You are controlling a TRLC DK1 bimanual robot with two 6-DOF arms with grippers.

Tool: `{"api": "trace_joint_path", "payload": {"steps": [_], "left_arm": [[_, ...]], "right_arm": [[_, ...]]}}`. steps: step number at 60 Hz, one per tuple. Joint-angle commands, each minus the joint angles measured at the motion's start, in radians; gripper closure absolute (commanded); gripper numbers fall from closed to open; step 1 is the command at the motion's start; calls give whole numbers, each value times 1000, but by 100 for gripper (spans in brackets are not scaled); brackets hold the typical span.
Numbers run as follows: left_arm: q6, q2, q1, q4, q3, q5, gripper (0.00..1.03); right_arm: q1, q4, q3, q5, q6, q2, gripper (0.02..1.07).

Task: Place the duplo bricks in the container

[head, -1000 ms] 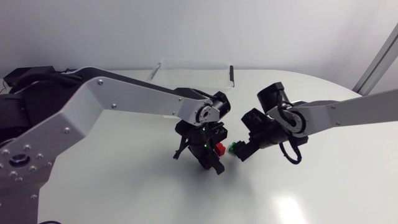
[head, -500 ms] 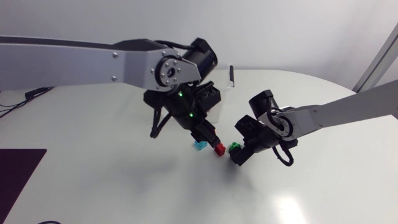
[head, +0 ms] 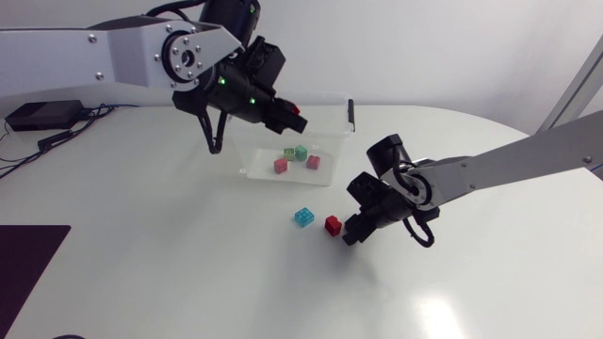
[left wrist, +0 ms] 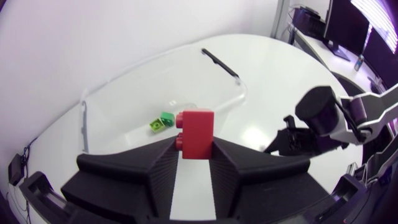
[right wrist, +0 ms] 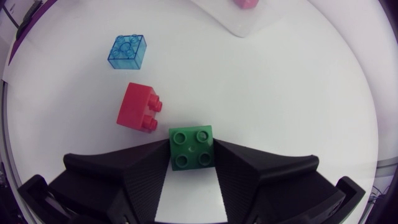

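My left gripper [head: 290, 110] hangs above the clear container [head: 332, 179], shut on a red brick [left wrist: 198, 134] that stands upright between its fingers. Several bricks lie in the container, among them a green one [head: 301, 152] and a pink one [head: 281, 165]. My right gripper [head: 350, 235] is low on the table in front of the container, shut on a green brick [right wrist: 193, 148], which the head view hides. Just ahead of it lie a loose red brick [right wrist: 138, 107] and a translucent blue brick [right wrist: 128, 51]; in the head view the red brick [head: 332, 225] and the blue brick [head: 303, 217] show beside the right gripper.
The container has a black clip [head: 350, 111] at its far right rim. A dark mat [head: 28, 250] lies at the table's left front edge. Bare white table spreads in front of and to the right of the right arm.
My left arm rose from the table and swung back over the container, carrying the red brick. My right gripper's fingers closed in on the green brick and shifted slightly left.
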State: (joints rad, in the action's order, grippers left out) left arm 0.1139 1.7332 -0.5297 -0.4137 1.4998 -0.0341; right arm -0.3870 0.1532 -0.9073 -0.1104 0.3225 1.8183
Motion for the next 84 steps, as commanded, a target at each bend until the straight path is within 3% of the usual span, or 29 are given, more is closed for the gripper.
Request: {"api": "trace_joint_path", "payload": {"steps": [1,14,18,30,42,58,70,84], "left_arm": [[-46,25,22,58,33,17,87],[-82,115,50,187,76,69,86],[-76,157,56,223,89,92,79],[-80,241,97,277,145,128,44],[-85,201,106,296,106,129,23],[-86,-69,83,325,-99,126,20],[-49,-244,45,279,-276,94,20],[-16,-336,28,253,-449,39,20]], "right_arm": [[5,6,33,11,6,-48,71],[23,85,39,17,-3,-194,71],[23,115,24,21,-20,-248,71],[0,217,-61,21,-76,-343,71],[-10,287,-200,37,-137,-358,71],[-16,319,-423,61,-211,-244,71],[-39,325,-567,72,-246,-111,71],[-72,330,-719,117,-255,24,71]]}}
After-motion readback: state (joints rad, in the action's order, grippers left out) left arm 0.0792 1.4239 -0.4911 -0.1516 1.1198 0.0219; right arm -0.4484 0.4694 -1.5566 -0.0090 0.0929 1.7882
